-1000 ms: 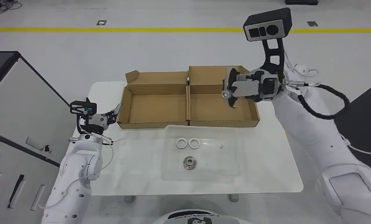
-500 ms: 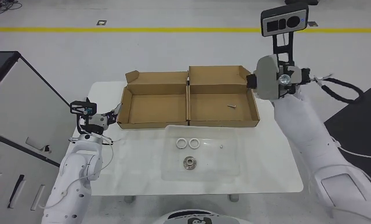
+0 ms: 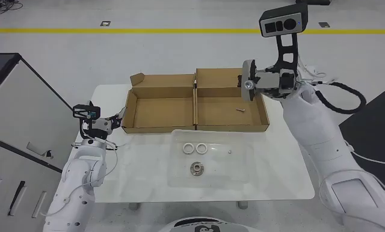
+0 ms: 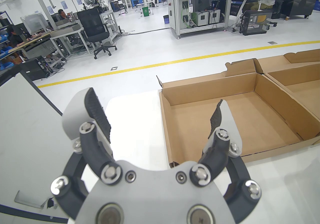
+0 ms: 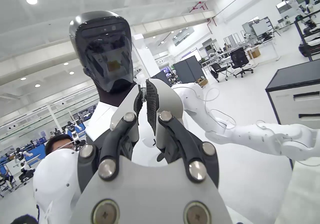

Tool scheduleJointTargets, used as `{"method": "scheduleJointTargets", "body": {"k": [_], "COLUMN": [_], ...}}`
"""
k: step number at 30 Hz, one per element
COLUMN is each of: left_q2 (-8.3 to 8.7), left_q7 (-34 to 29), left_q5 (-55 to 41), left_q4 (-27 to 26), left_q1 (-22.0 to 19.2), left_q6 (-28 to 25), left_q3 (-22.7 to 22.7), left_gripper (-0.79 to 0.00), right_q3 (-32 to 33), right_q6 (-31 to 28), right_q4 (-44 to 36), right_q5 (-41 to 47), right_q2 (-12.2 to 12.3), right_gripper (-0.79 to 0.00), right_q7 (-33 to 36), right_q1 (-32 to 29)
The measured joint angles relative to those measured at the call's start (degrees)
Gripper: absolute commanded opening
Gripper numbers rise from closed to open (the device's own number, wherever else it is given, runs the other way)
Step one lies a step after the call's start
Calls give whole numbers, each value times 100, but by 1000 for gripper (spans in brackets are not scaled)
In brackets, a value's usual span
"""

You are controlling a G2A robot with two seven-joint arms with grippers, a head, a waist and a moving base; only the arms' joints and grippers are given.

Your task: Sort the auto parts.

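Because right gripper, all but closed, pinches what looks like a small threaded part, lower it well inside right-of-centre box before releasing; left gripper, at frame left, gapes empty.

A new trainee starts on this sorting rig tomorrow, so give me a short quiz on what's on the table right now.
1. True or false: the left cardboard box holds no parts.
2. How many white rings lie in the clear tray?
3. The left gripper is: A open; B shut on a ring; C shut on a screw.
Key: 1 true; 2 two; 3 A.
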Motion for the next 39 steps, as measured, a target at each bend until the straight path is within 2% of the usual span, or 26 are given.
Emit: {"method": "scheduleJointTargets", "body": {"k": [4,14,21,39], "left_q2": [0,0,0,0], "left_q7": [0,0,0,0], "left_q5": [0,0,0,0], "left_q4": [0,0,0,0], "left_q1": [0,0,0,0], "left_q6": [0,0,0,0], "left_q3": [0,0,0,0], "left_gripper": [0,0,0,0], "right_q3": [30,135,217,219], "right_q6": [55,293,460,490], "right_q4": [-46,-35,-15,-8], "right_q5": [18,1030,1391,1428], "right_q2": [-33,-162,-245,-256], "right_gripper": [-785,-785,-785,-785], "right_q7": [-17,360,528,555], "right_q1": [-51,-220,-304,-305]}}
